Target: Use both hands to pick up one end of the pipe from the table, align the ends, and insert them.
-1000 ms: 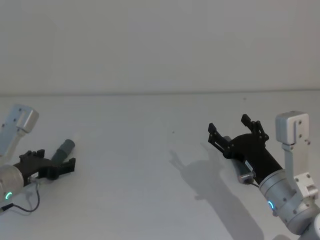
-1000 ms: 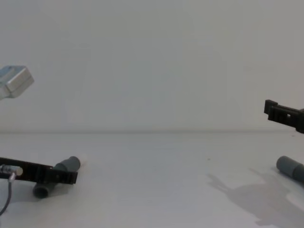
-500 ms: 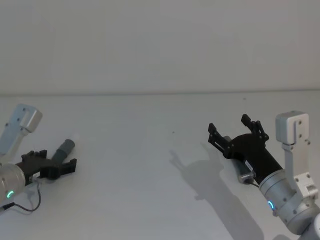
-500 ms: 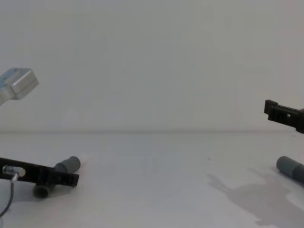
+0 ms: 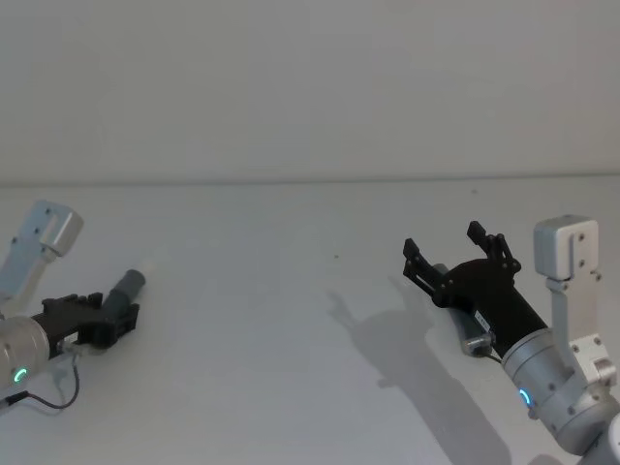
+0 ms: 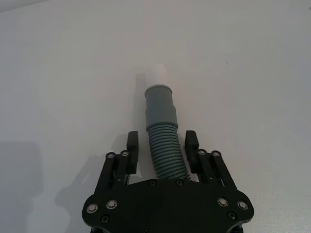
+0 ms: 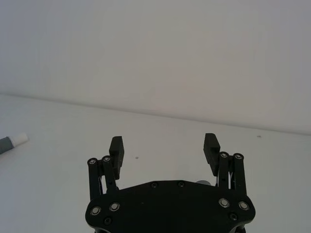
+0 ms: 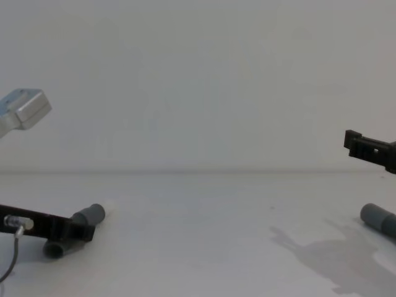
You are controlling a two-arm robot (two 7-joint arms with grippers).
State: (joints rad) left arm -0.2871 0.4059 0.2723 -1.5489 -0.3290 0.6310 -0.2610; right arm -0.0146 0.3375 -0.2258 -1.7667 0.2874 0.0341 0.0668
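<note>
White surface (image 5: 281,320), left edge: black left hand (image 6: 162,141) narrowly open astride dark-grey ribbed hose piece (image 6: 166,156), grey cuff (image 6: 159,104) ahead. Advised: close squarely, hose centred. Black right hand (image 5: 444,242) wide, right edge.

Bare wall, one shadow, one speck
A plain matt off-white wall (image 5: 310,87) rises across the background of the head and chest views, ending below in a faint straight seam (image 5: 310,180) — low on the right, a soft grey forked shadow (image 5: 407,358) spreads, and a tiny dark speck (image 5: 336,257) sits near its far tip, apart from it
</note>
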